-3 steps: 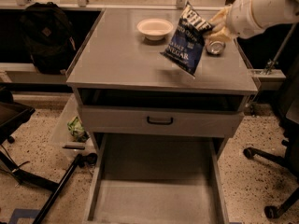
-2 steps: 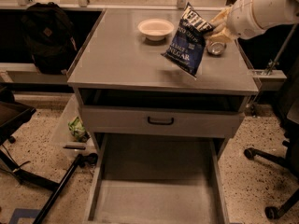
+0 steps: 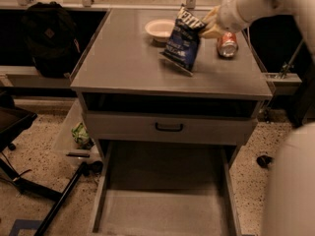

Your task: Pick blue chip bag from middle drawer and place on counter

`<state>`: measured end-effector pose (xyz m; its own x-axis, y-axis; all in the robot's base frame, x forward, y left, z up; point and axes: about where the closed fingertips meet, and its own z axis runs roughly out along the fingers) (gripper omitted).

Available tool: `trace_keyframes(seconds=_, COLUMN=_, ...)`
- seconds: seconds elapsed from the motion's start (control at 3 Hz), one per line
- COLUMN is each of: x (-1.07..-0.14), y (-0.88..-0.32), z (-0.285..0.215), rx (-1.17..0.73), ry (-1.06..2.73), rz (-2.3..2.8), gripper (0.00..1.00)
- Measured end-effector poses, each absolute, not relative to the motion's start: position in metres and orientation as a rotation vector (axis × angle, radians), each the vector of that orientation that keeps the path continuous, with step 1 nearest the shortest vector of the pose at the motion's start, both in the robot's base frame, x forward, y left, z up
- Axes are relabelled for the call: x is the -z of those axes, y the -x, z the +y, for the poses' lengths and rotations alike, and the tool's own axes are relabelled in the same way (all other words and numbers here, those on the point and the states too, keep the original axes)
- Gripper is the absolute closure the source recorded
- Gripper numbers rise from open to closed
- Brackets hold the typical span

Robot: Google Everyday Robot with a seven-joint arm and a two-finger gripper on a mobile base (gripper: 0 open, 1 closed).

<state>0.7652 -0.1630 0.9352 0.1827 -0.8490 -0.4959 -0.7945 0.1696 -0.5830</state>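
The blue chip bag point(image 3: 183, 41) hangs tilted over the back right of the counter point(image 3: 123, 58). Its lower edge is at or just above the surface; I cannot tell whether it touches. My gripper point(image 3: 210, 26) comes in from the upper right and is shut on the bag's top right corner. The middle drawer point(image 3: 162, 210) is pulled out at the bottom of the view, its floor bare.
A white bowl point(image 3: 160, 29) sits just left of the bag and a red can point(image 3: 227, 45) lies to its right. A shut drawer front with a black handle point(image 3: 169, 127) is below the counter. A black backpack point(image 3: 47, 38) and a green packet point(image 3: 78, 133) are to the left.
The gripper and the bag have moved a little to the left, toward the bowl, so more of the red can shows.
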Motion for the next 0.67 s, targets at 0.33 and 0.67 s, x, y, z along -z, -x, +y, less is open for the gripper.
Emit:
trace_keyframes(seconds=0.33, x=-0.8839, y=-0.8053, z=-0.1616, rx=-0.001, ry=1.605, rz=1.684, gripper=1.00)
trace_keyframes(seconds=0.67, x=-0.8766, y=-0.8098, z=-0.1657, rx=-0.089, ry=1.563, rz=1.710, gripper=1.00)
